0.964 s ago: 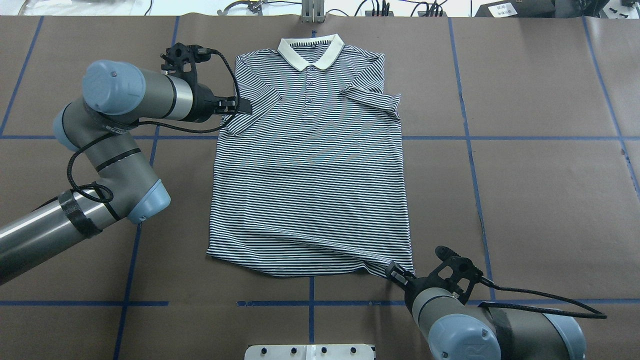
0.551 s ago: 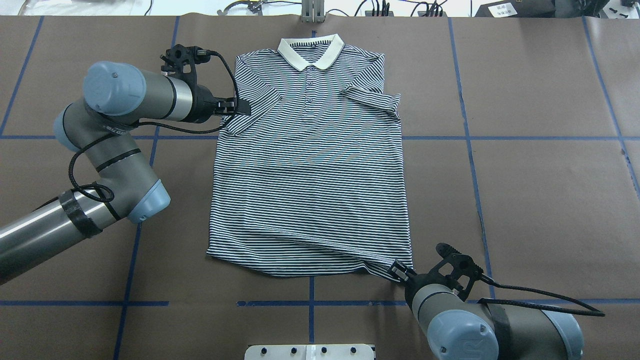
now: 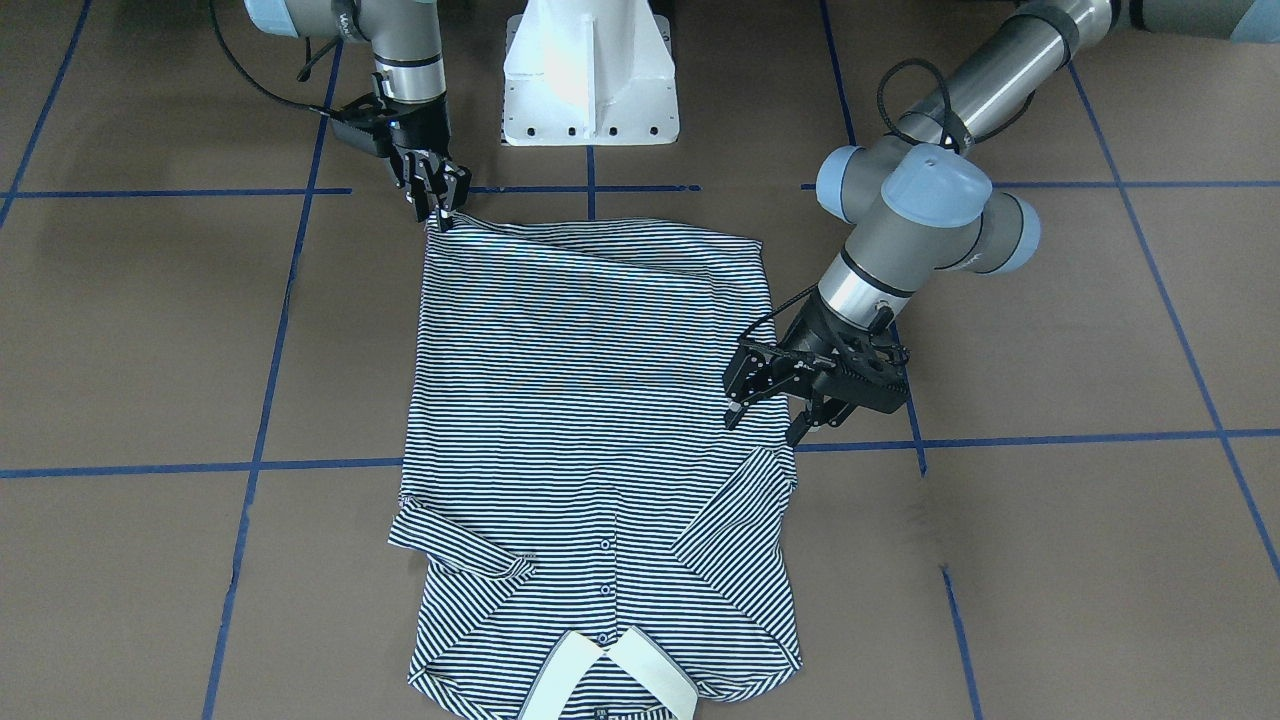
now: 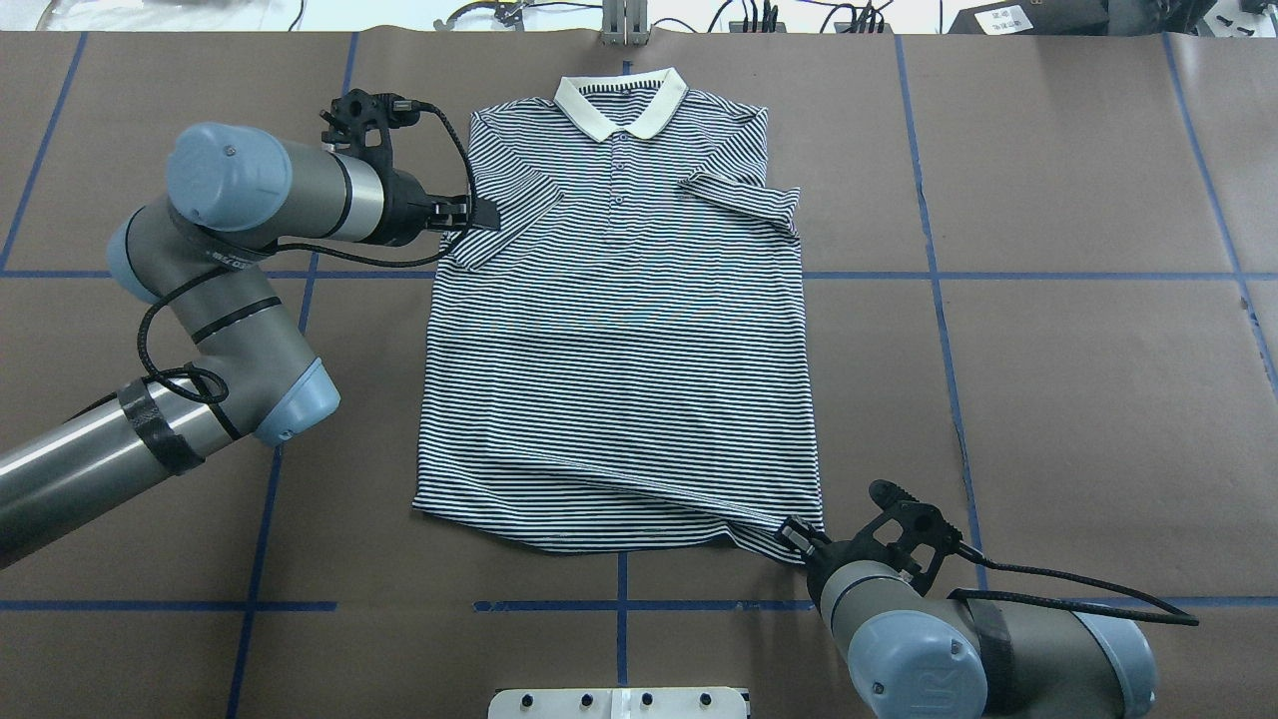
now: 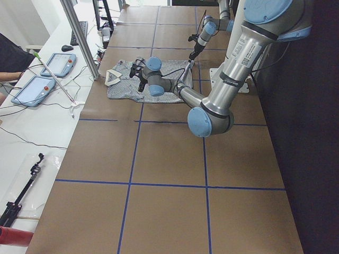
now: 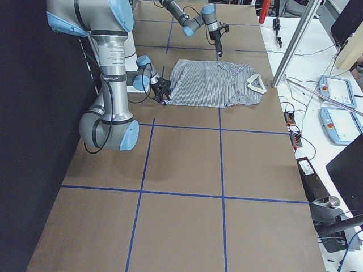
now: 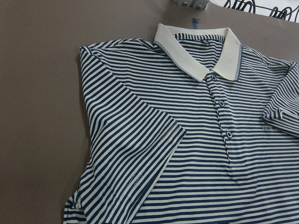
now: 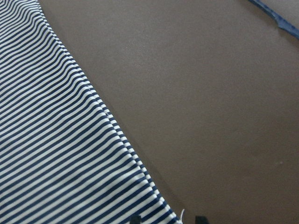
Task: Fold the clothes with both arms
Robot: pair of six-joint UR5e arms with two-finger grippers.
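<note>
The striped polo shirt [image 4: 619, 350] lies flat on the brown table, front up, its cream collar [image 4: 621, 105] at the far edge. Its right sleeve [image 4: 744, 195] is folded in over the chest. My left gripper [image 4: 477, 213] is open and hovers at the left sleeve [image 4: 489, 235]; the front view shows its fingers [image 3: 765, 428] apart just above the cloth. My right gripper [image 4: 791, 537] sits low at the hem's right corner. In the right wrist view its fingertips [image 8: 168, 218] stand apart on either side of that corner.
The white pedestal base [image 3: 590, 70] stands at the near table edge behind the hem. Blue tape lines [image 4: 939, 275] grid the table cover. An operators' bench with tablets [image 5: 53, 66] and a metal post [image 5: 79, 37] lies beyond the collar end.
My right gripper has shifted slightly at the hem corner. The left arm and the shirt have not visibly moved.
</note>
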